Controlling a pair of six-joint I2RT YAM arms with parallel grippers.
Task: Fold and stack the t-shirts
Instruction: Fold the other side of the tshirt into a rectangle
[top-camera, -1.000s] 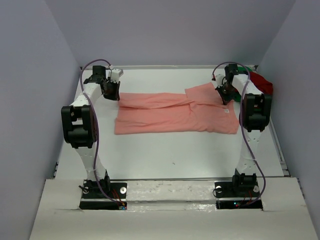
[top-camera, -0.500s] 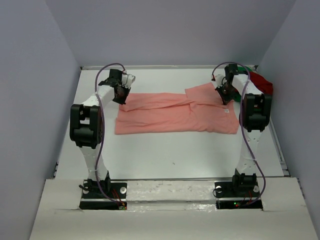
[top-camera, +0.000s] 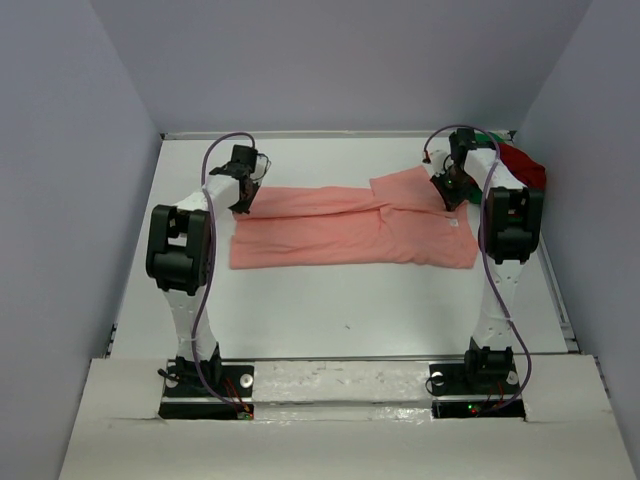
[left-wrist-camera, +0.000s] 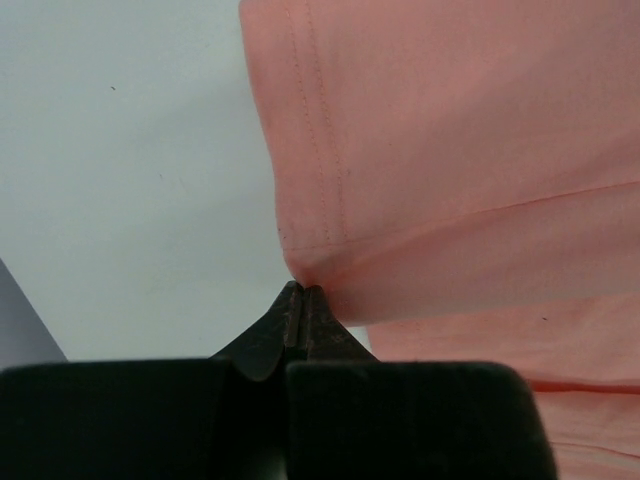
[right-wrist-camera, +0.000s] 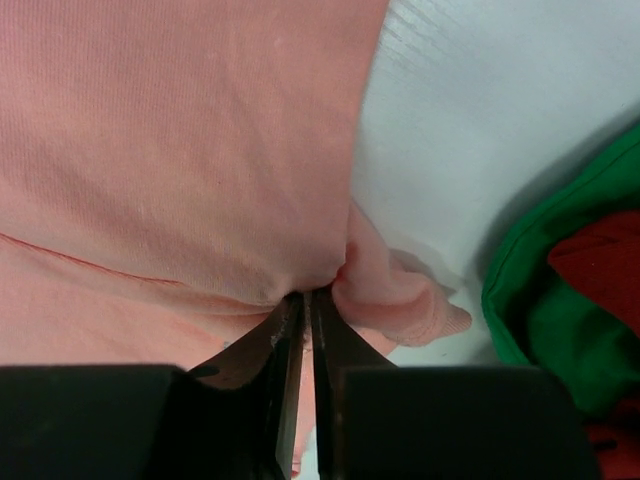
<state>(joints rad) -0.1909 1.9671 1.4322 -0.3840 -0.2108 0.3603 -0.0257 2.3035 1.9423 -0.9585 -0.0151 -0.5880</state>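
Observation:
The salmon-pink t-shirt (top-camera: 350, 225) lies spread flat across the middle of the table, folded lengthwise. My left gripper (top-camera: 243, 195) is shut on its far left corner, and in the left wrist view the hem (left-wrist-camera: 320, 240) is pinched at the gripper's tips (left-wrist-camera: 301, 290). At the shirt's far right end, my right gripper (top-camera: 452, 190) has its jaws almost together, with a bunched fold of the pink cloth (right-wrist-camera: 180, 130) caught at the tips (right-wrist-camera: 305, 296). The green t-shirt (right-wrist-camera: 540, 310) and the dark red t-shirt (top-camera: 522, 163) lie crumpled in the far right corner.
The white table (top-camera: 350, 310) has pale walls on the left, back and right. The heap of green and dark red cloth sits just right of my right gripper. Both arm bases stand at the near edge.
My left gripper has moved down and slightly nearer, carrying the shirt's left corner with it. The right arm has stayed in place, and its jaws show a thin slit.

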